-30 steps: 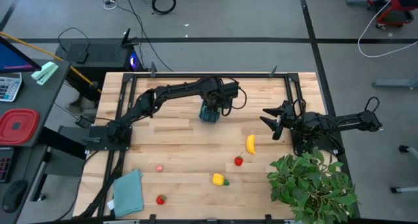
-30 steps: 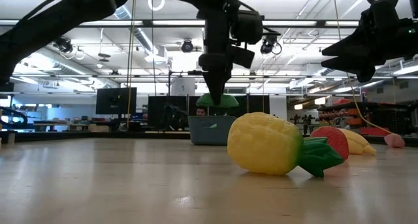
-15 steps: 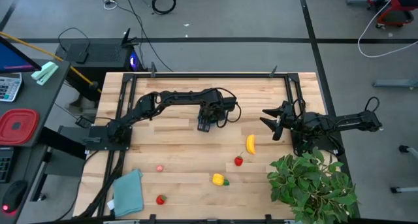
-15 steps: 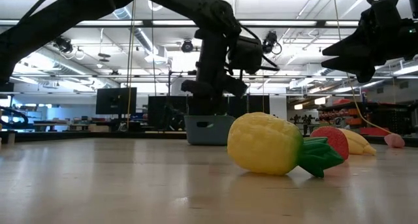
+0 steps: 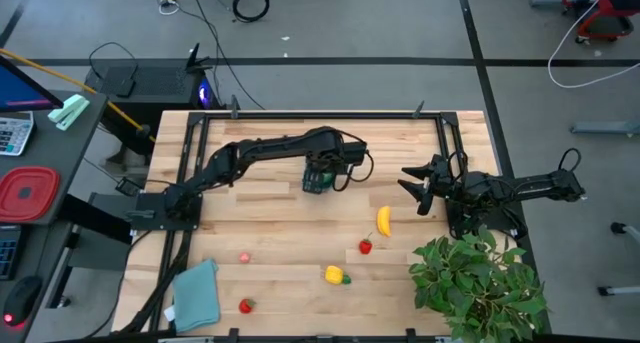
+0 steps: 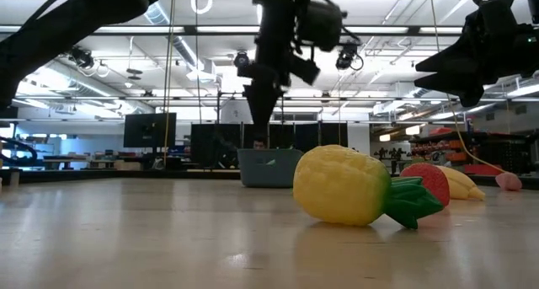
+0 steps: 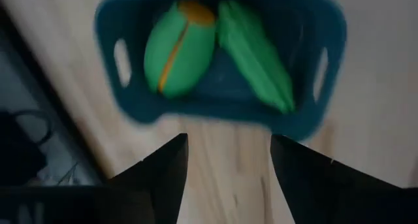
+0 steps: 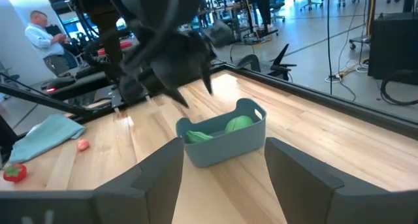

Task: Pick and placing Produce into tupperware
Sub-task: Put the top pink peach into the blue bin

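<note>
The teal tupperware (image 7: pixel 219 61) sits on the counter (image 5: pixel 270 233) toward its far middle, and everything else is placed from it. Inside it lie two green produce pieces side by side: a rounded green piece (image 7: pixel 177 48) with an orange streak and a long leafy piece (image 7: pixel 256 61). The left pincer (image 7: pixel 225 165) hovers just above the tupperware, fingers spread apart and empty. The right pincer (image 8: pixel 222 165) hangs well off to the tupperware's right, also spread and holding nothing. Nearer the counter's front than the tupperware lie a yellow banana (image 5: pixel 383 220), a red strawberry (image 5: pixel 365 247) and a yellow-and-green piece (image 5: pixel 336 275).
</note>
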`<action>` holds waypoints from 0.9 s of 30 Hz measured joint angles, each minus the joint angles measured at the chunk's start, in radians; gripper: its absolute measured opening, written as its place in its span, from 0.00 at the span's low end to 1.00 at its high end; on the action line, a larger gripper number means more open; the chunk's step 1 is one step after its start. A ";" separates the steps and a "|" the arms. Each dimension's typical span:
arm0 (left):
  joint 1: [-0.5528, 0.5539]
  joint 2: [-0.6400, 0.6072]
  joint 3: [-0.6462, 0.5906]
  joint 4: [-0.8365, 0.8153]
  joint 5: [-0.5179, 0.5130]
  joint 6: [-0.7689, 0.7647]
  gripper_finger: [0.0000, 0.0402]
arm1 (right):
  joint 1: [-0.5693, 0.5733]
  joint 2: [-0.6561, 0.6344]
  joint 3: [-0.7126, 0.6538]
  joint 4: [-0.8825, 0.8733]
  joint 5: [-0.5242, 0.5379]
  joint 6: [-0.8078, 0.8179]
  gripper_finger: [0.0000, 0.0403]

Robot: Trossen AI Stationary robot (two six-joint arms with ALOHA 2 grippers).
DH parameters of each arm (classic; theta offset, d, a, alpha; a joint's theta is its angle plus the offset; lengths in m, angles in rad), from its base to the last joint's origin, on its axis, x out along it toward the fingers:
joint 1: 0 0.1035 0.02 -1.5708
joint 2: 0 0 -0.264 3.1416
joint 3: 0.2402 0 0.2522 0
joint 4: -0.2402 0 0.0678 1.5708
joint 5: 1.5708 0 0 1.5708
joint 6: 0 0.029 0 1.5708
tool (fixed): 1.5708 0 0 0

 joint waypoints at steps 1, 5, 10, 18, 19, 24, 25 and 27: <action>-0.005 -0.017 -0.007 0.003 -0.030 -0.016 0.55 | 0.000 0.000 0.000 0.000 0.000 0.008 0.56; -0.020 -0.118 -0.021 0.001 -0.105 0.000 0.53 | 0.000 0.000 0.000 0.005 0.000 0.015 0.56; -0.022 -0.232 -0.020 0.001 -0.219 -0.022 0.52 | 0.000 0.004 0.000 0.037 0.002 0.024 0.56; -0.020 -0.472 -0.019 0.000 -0.253 -0.085 0.51 | 0.001 0.012 0.114 0.043 -0.094 0.087 0.56; -0.020 -0.501 -0.019 0.001 -0.253 -0.085 0.51 | 0.001 0.015 0.135 0.039 -0.101 0.080 0.56; -0.018 -0.639 -0.018 0.000 -0.253 -0.087 0.49 | 0.001 0.051 0.293 -0.132 -0.144 -0.011 0.56; -0.016 -0.662 -0.018 0.000 -0.252 -0.102 0.49 | 0.001 0.068 0.332 -0.196 -0.169 -0.016 0.56; -0.011 -0.698 -0.019 0.000 -0.251 -0.128 0.49 | 0.001 0.118 0.417 -0.344 -0.218 -0.015 0.56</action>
